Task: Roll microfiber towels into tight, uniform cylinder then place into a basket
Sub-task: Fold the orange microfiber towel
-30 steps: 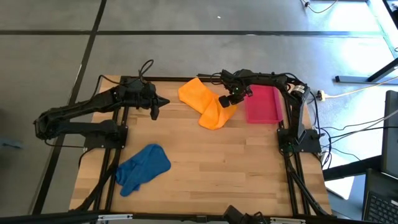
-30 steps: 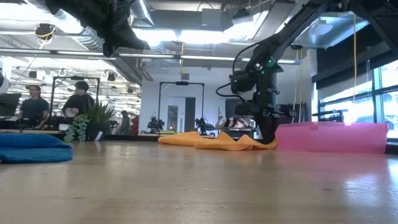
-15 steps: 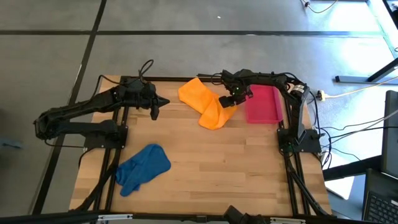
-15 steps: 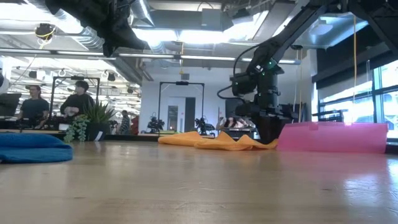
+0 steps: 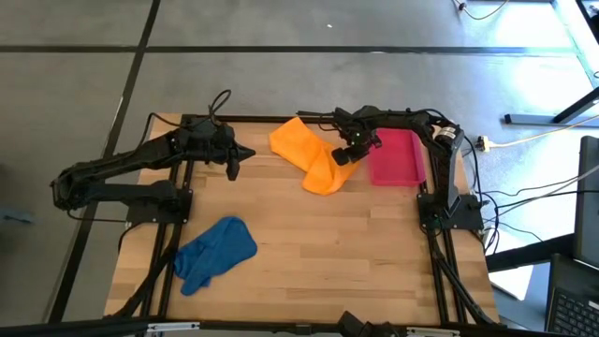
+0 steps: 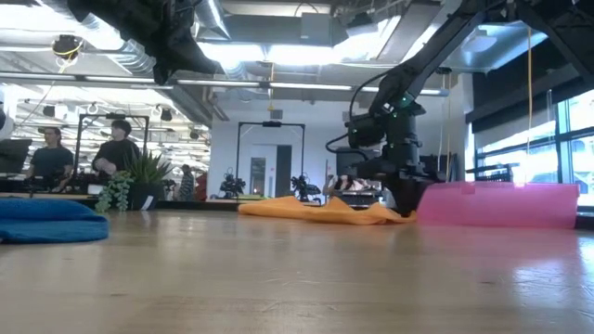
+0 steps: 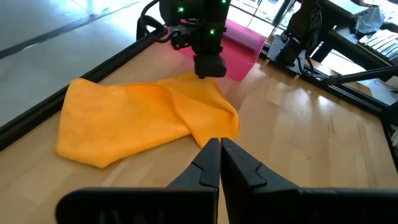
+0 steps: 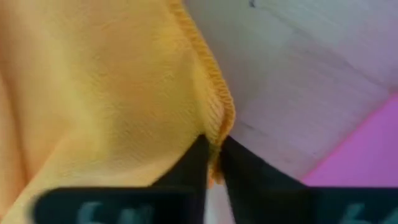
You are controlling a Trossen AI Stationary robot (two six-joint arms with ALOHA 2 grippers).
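Note:
The orange towel [image 5: 307, 157] lies crumpled and flat on the table at the far middle, also seen in the left wrist view [image 7: 143, 118]. My right gripper [image 8: 213, 158] points down at the towel's end beside the pink basket [image 5: 397, 157] and is shut on its edge. My left gripper [image 7: 219, 163] hovers shut above the table, left of the orange towel, touching nothing. The blue towel [image 5: 215, 253] lies bunched at the near left. My right gripper pinches the orange towel's hemmed edge [image 8: 219, 127] between its two fingers, at the end of the towel nearest the basket. The fingers come from above, pointing down. The towel lies slack on the table [image 6: 316, 211]; one layer or several, I cannot tell.
The pink basket [image 6: 497, 206] stands just right of my right gripper [image 6: 401, 199]. Bare wood stretches across the middle and near right of the table [image 5: 356, 253]. Beyond the far edge are a potted plant [image 6: 130, 181] and people in the room.
My right gripper has edged a little toward the basket, staying low over the towel's end. The hump of orange cloth beside it has flattened, and the towel has shifted slightly toward the basket.

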